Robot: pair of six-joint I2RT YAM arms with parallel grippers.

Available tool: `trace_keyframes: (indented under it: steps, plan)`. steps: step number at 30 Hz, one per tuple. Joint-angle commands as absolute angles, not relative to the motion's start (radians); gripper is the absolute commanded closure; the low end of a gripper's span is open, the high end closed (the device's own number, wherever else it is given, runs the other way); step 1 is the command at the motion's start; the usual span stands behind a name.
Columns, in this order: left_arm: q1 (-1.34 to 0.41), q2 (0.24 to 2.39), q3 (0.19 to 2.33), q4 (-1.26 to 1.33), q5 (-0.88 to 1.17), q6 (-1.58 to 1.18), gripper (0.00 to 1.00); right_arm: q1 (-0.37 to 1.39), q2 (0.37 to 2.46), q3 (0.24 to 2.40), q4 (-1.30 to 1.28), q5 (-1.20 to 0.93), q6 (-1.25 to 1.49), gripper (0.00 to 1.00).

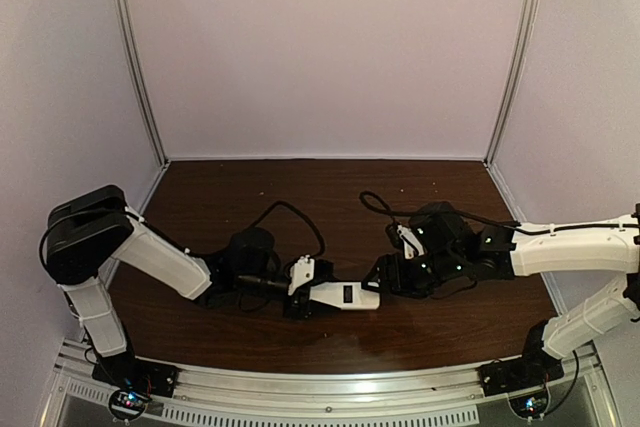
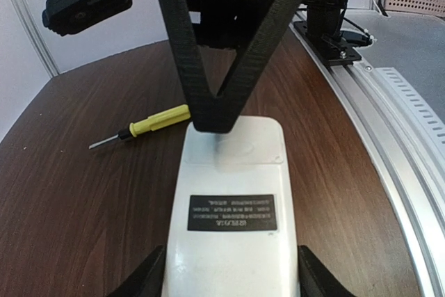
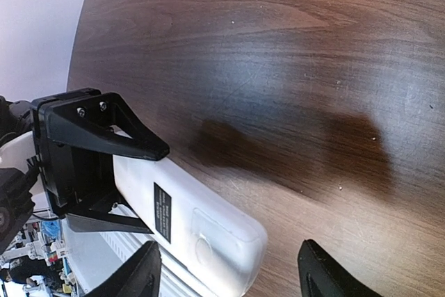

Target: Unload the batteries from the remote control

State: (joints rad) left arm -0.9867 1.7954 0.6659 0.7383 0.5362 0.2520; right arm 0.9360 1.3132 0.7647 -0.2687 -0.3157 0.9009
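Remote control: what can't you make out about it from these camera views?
1. Batteries: none visible in any view; the remote control's white back hides its inside.
2. Button face: turned away from all three cameras.
3. Label text: too small and blurred, left wrist view.
4. Near end: cut off by the bottom edge, left wrist view, between the left fingers.

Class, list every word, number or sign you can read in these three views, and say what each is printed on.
The remote control has a dark label on its white back. The label carries several lines of small white print, too blurred to read in any view.
No other words, numbers or signs can be read.
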Motion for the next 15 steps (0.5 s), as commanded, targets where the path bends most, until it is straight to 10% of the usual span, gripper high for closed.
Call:
trace_keyframes:
  steps: [1,15]
  plan:
    - [-0.976,1.819,0.705,0.78,0.571,0.246,1.0,0.932,1.325,0.746,-0.242,-0.324,0.924,0.33]
    - [-0.973,1.84,0.714,0.783,0.571,0.244,1.0,0.932,1.349,0.723,-0.214,-0.324,0.957,0.42]
